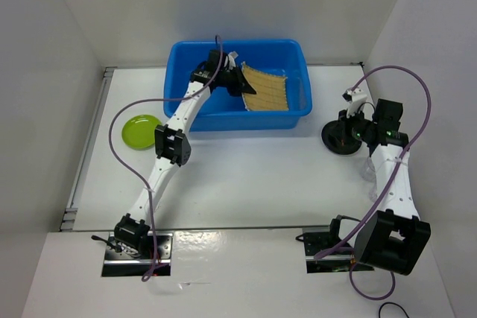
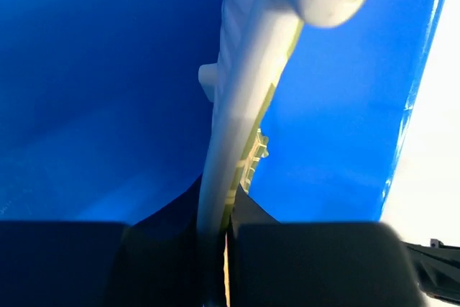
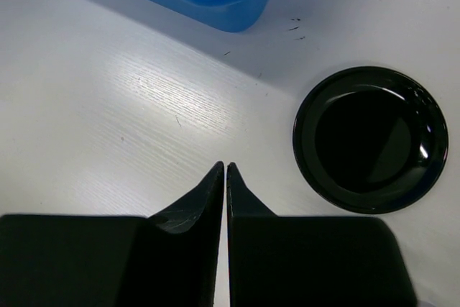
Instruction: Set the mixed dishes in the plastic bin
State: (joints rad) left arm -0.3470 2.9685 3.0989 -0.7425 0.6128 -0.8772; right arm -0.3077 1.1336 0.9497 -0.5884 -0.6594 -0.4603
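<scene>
**L hand** [image 2: 219,203], inside blue bin [image 1: 223,121] at desk's far edge: jaws clamped on edge of bamboo mat [image 1: 268,88]; rest of mat extends to hand's right, within bin.

**R hand** [image 3: 224,172], near desk's right edge: fingers pressed together, holding nothing; black dish [image 3: 370,140] just beside, apart.

Green plate [image 1: 140,131]: near left edge.

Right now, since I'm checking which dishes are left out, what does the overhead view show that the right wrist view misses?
Only overhead: the green plate on the table and the left end effector holding the mat inside the blue bin. Only right wrist: that the right end effector is shut and empty. Both: the black dish and the bin.
</scene>
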